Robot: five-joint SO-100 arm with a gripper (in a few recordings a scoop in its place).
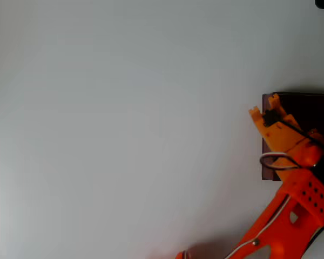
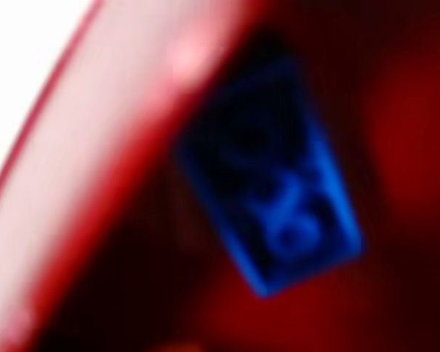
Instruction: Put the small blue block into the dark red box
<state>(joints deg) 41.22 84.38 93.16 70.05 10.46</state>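
**Block seen inside the box, claw over the box's left wall**

In the overhead view the box [image 1: 313,108] sits at the right edge of the white table [image 1: 124,135], cut off by the frame; its maroon left wall shows as a thin strip and its inside is near black; the orange arm [image 1: 299,199] rises from the lower right and reaches up and to the left across the box; the gripper [image 1: 265,109] hangs over the box's upper left corner, one orange tip just outside the left wall and the other above the wall itself; a small gap shows between the two tips, so the claw looks slightly parted, with nothing seen between them; a dark cable loops along the arm above the box.

In the wrist view, very blurred, the block [image 2: 279,183] shows as a bright blue rectangle against the dark red of the box [image 2: 411,132]; its long axis runs on a slant from upper left to lower right of that picture; the lower right end is the brighter and sharper one; round marks on its face could be studs, too blurred to be sure; a pale pink band, the box's wall lit from outside, runs diagonally just to the left of the block, with white table beyond it in the upper left corner; whether the block touches that wall cannot be told.
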